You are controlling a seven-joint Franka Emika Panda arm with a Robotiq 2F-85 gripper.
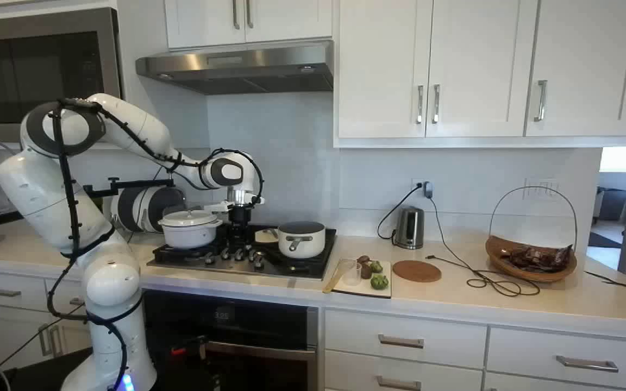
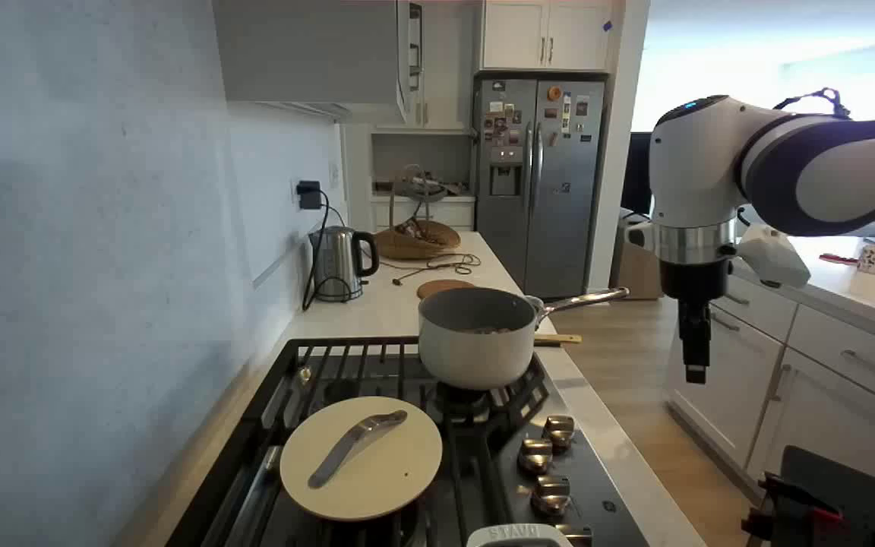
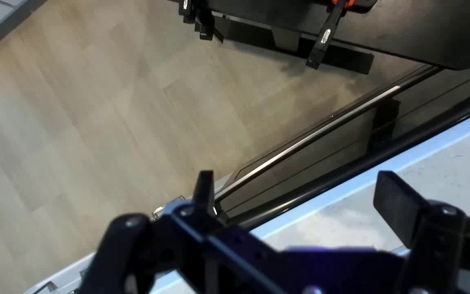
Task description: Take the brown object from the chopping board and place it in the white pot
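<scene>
The chopping board (image 1: 357, 289) lies on the counter right of the stove in an exterior view. Several brown lumps, the brown object (image 1: 365, 271) among them, sit on it beside green vegetables (image 1: 379, 281) and a clear cup (image 1: 352, 274). The white pot (image 1: 307, 247) stands on the stove's right side; in an exterior view the pot (image 2: 475, 353) shows some brownish contents, too small to identify. My gripper (image 1: 237, 239) points down in front of the stove, away from board and pot; it also shows in an exterior view (image 2: 696, 368). In the wrist view its fingers (image 3: 295, 175) are wide apart with nothing between them.
A larger pale domed pot (image 1: 189, 231) and a cream lid (image 2: 365, 486) are on the stove. A steel kettle (image 1: 409, 228), brown disc (image 1: 416, 271), loose cable (image 1: 500, 288) and basket (image 1: 530, 263) line the counter. A range hood (image 1: 237, 68) hangs above. The wrist view shows the oven handle (image 3: 300, 143) and floor.
</scene>
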